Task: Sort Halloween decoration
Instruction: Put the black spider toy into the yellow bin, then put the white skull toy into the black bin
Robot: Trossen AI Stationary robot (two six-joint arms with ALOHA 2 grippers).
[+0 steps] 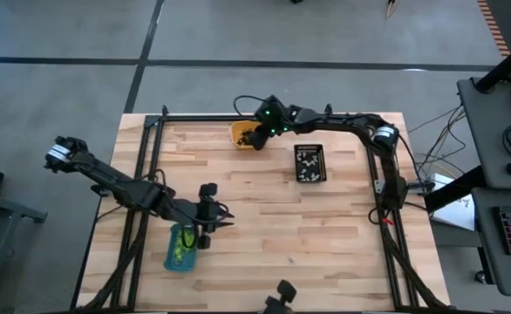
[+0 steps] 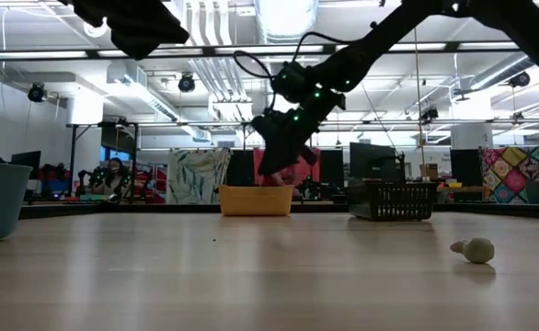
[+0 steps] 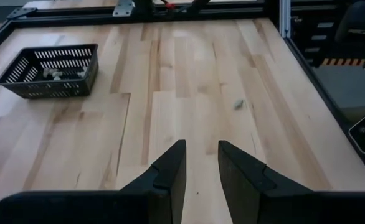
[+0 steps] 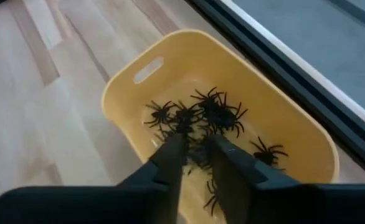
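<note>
Black spider trinkets (image 4: 217, 115) lie heaped in the orange tray (image 4: 294, 130) at the table's far edge, where we see the right gripper (image 4: 197, 149) poised with fingers slightly parted, while the left gripper (image 3: 201, 163), narrowly parted and empty, waits beside the blue tray (image 1: 182, 249).

Right gripper (image 4: 196, 149) slightly parted above black spiders (image 4: 213, 115) in yellow tray (image 4: 127, 84).

orange tray (image 4: 294, 134) | black spiders (image 4: 217, 115) | black basket (image 3: 52, 71) | blue tray (image 1: 180, 248) | pale wood table (image 3: 189, 93)
</note>
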